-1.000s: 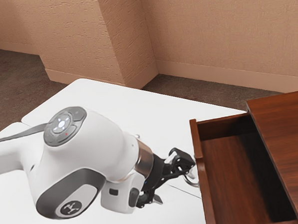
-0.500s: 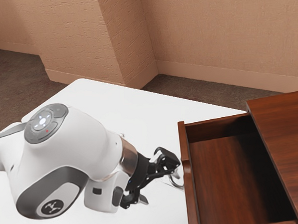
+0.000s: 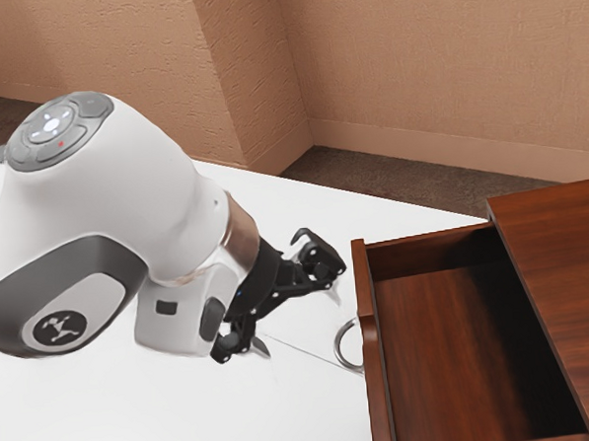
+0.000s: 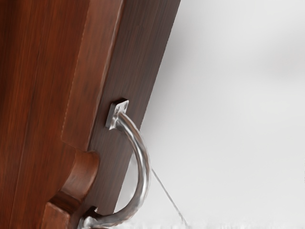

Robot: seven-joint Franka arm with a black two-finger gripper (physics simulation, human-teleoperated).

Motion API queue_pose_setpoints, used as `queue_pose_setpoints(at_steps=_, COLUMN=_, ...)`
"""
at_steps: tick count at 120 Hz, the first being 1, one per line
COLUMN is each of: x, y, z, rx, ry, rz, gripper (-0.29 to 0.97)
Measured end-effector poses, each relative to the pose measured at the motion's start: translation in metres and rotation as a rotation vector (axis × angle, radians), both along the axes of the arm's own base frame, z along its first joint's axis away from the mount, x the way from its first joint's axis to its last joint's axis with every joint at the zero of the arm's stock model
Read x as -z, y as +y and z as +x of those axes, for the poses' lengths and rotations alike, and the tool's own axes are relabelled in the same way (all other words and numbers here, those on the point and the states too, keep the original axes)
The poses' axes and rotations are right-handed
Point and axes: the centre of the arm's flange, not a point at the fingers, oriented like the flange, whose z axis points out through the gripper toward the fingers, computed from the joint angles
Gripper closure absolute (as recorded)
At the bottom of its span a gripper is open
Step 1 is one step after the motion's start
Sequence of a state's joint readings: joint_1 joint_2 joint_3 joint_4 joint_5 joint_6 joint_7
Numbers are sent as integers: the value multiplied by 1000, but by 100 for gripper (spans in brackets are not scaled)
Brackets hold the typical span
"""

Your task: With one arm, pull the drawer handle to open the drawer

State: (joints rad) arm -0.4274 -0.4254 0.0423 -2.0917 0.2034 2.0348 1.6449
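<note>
The drawer (image 3: pixel 372 347) stands open at the counter's (image 3: pixel 304 208) edge on the exterior view's right. It juts out from under the flat top of a dark reddish-brown wooden cabinet (image 3: pixel 564 266), and its smooth, grain-streaked interior is exposed. The drawer's front panel is a thick plank of the same polished wood. In the wrist view its edge is cut with a curved, stepped profile beside the lower mount of the handle (image 4: pixel 138 157). The handle (image 3: pixel 344 344) is a bright metal bow of round bar, fixed to the panel by a small square plate, and it arches out over the plain matte white counter. The black end effector (image 3: pixel 322 266) hangs above the counter near the drawer's front and clear of the handle. Its two short fingers are spread and grip nothing. The arm (image 3: pixel 108 250) behind it is glossy white with rounded grey joint covers and a copper-toned ring at the wrist. Beyond the counter are rough, stucco-textured tan walls (image 3: pixel 414 56) and a dark brown carpet (image 3: pixel 391 171).
</note>
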Motion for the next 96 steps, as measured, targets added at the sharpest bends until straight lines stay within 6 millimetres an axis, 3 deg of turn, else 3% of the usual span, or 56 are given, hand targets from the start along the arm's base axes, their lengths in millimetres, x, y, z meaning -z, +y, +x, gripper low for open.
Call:
queue_pose_setpoints(at_steps=19, x=-14, y=-5, z=38, rx=-138, ry=66, rz=-13, gripper=0)
queue_pose_setpoints(at_steps=44, x=-33, y=-5, z=60, rx=-352, ry=112, rz=-51, gripper=0)
queue_pose_setpoints(at_steps=53, x=-36, y=20, z=77, rx=-481, ry=129, rz=-76, gripper=0)
queue_pose_setpoints(at_steps=74, x=-17, y=81, z=110, rx=-744, ry=182, rz=-102, gripper=0)
queue_pose_setpoints(at_steps=84, x=-15, y=93, z=115, rx=-818, ry=186, rz=-113, gripper=0)
queue_pose_setpoints(at_steps=96, x=-15, y=93, z=116, rx=-869, ry=187, rz=-124, gripper=0)
